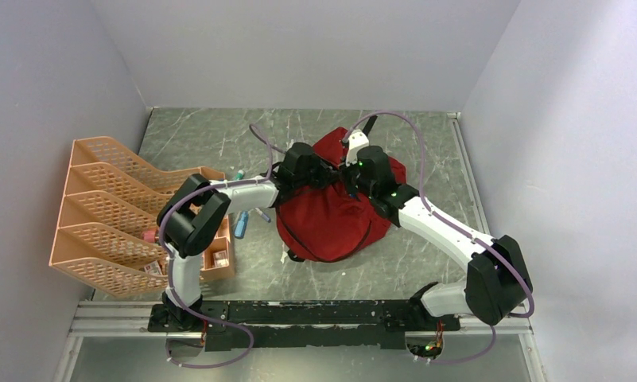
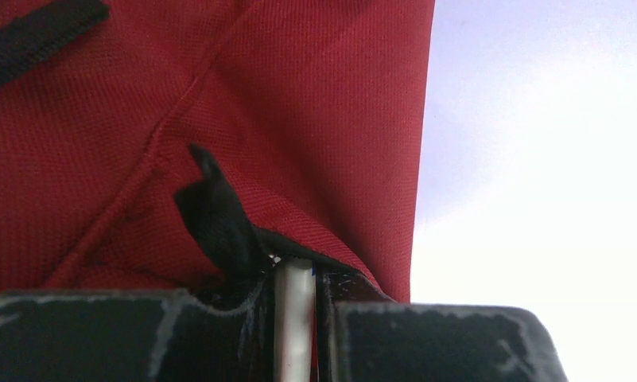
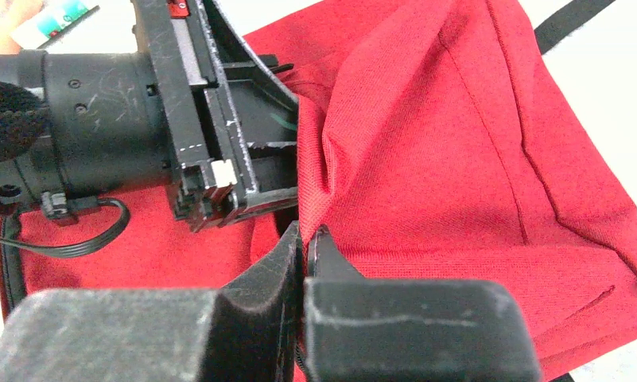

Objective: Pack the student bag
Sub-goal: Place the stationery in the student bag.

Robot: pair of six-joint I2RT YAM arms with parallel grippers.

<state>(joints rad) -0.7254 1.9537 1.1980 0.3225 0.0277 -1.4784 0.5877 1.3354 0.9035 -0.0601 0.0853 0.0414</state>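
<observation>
Mid-table, slightly toward the far edge, your student bag (image 1: 327, 219) sits slumped in a red heap on the table (image 1: 211, 135). Both your grippers meet at its top, on the far side.

Left gripper (image 1: 333, 173): jaws nearly together, clamped on a thin, whitish pen-like thing at the bag's black-trimmed edge. A black fabric tab (image 2: 215, 211) sticks up just beside the fingers.

Right gripper (image 1: 349, 179): jaws pressed together on a fold of the red fabric, just beside the left gripper's tips.

Along the left edge you have an orange mesh organiser (image 1: 100, 207). A few pens (image 1: 241, 223) lie between it and the bag. You can't tell what's inside the bag from any view.
</observation>
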